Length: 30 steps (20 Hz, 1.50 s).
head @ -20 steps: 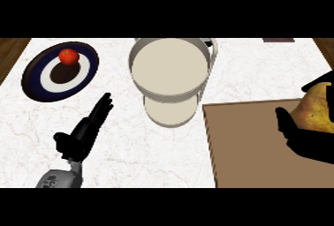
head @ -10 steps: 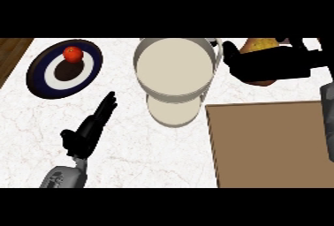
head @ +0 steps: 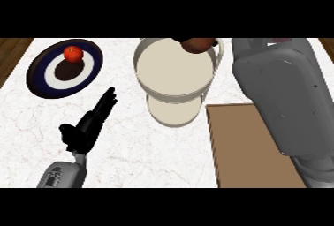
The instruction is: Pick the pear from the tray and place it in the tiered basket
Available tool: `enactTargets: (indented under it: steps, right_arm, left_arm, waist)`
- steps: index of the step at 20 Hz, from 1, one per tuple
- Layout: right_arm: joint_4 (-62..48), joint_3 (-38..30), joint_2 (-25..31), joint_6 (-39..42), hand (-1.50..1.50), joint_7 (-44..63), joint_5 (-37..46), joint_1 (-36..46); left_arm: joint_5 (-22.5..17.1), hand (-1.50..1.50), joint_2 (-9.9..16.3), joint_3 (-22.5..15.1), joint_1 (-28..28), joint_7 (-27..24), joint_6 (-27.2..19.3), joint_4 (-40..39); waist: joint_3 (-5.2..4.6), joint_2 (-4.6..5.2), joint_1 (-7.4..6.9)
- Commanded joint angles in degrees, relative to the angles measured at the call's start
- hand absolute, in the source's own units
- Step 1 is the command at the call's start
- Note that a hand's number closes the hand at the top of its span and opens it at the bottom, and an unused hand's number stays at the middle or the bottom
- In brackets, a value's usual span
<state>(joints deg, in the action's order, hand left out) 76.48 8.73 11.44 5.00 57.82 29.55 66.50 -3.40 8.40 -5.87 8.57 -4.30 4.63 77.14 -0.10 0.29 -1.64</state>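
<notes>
My left hand (head: 88,123) is resting nearest me on the marble counter (head: 130,150), fingers straight and relaxed, holding nothing. To its right the brown tray (head: 241,145) is lying under my grey right forearm (head: 280,92), which is stretching away toward the tiered basket (head: 175,70). At the basket's far rim something brownish (head: 198,43), probably the pear, is showing. My right hand itself is out of sight, so I cannot tell its grip. Far left, a dark plate (head: 46,81) is carrying a red fruit (head: 74,53).

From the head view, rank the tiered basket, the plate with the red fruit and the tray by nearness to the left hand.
From the left hand:
1. Plate, up and left of the fingertips.
2. Tiered basket, up and right; close to the plate's distance.
3. Tray, far right.
</notes>
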Motion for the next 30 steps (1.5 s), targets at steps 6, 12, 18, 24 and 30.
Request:
enactTargets:
  steps: [6,12,18,24,30]
  right_arm:
    - [-20.76,-1.91,-9.56,-8.70,1.50,-6.96,4.19,6.78]
    - [-26.36,-5.12,-11.36,-14.60,1.50,-11.69,-1.00,7.91]
    - [-30.27,-6.05,-11.42,-20.16,1.50,-0.58,-14.39,10.99]
    - [-27.29,-7.45,-11.43,-25.03,-1.50,-2.89,-19.50,9.11]
    - [-24.25,-6.51,-8.32,-34.98,-1.50,-2.31,-8.48,8.82]
  left_arm:
    - [0.67,0.00,-0.12,1.14,0.95,0.03,0.05,-0.90]
    - [1.62,0.00,-0.67,0.91,-0.61,-1.66,-0.11,-1.32]
    - [2.09,0.00,-1.69,-0.08,1.14,-2.11,0.39,-2.43]
    - [2.09,0.00,-1.01,-0.29,-3.66,-1.01,0.53,2.36]
    - [1.39,0.00,-1.10,1.56,-2.54,-1.27,0.26,-0.56]
  waist:
    - [0.06,-0.02,0.49]
    - [0.06,-0.02,0.46]
    - [0.01,0.04,-0.98]
    - [0.09,-0.35,0.44]
    - [0.07,-0.57,1.82]
